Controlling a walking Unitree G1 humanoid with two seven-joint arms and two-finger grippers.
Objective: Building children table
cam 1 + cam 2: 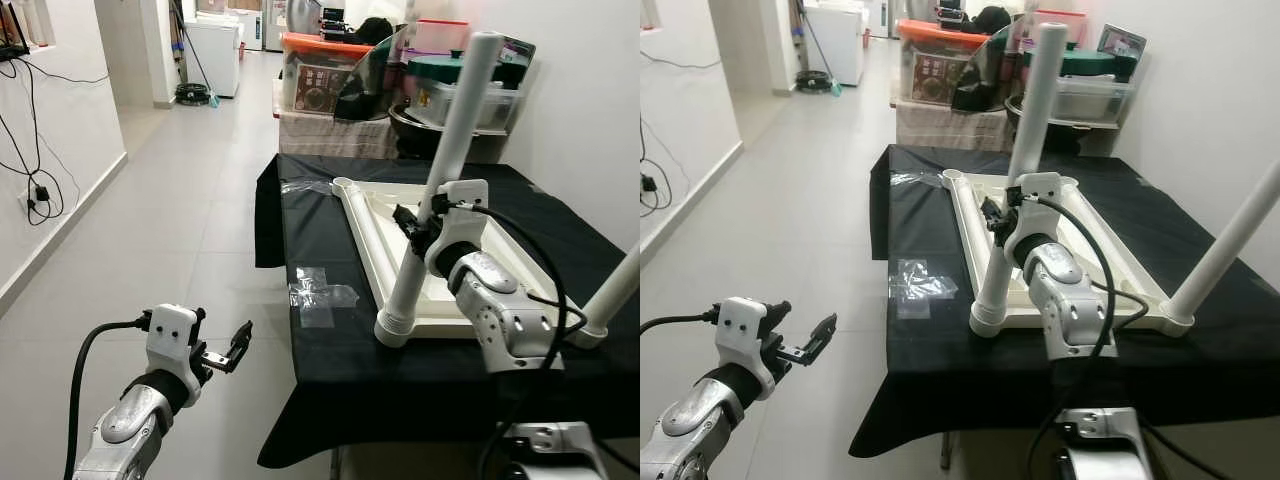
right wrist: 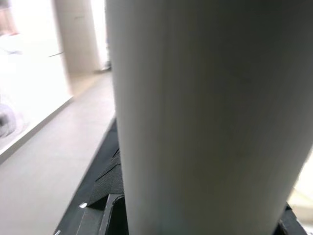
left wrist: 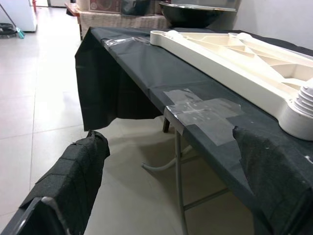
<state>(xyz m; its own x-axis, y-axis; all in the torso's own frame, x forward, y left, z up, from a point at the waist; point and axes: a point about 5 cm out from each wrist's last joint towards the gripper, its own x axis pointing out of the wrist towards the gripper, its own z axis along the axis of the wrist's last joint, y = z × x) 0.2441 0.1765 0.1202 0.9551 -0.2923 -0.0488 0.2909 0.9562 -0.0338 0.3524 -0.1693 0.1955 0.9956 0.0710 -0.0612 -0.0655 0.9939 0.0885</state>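
left eye view: the upturned cream plastic tabletop (image 1: 400, 250) lies on the black-clothed desk (image 1: 330, 350); the right gripper (image 1: 418, 226) is clamped on the tall white cylindrical leg (image 1: 440, 180) standing in the near corner socket. judgement: the leg is being seated; keep it plumb, press straight down and twist. a second white leg (image 1: 610, 295) stands at the right corner. clear lidded storage bins (image 1: 325, 70) behind hold household goods, contents unclear. right eye view: the left gripper (image 1: 800, 345) hangs over the floor beside the desk, fingers apart, empty. left wrist view: clear tape strips (image 3: 203, 110) lie near the desk edge. right wrist view: the leg stands close, just ahead of the camera.
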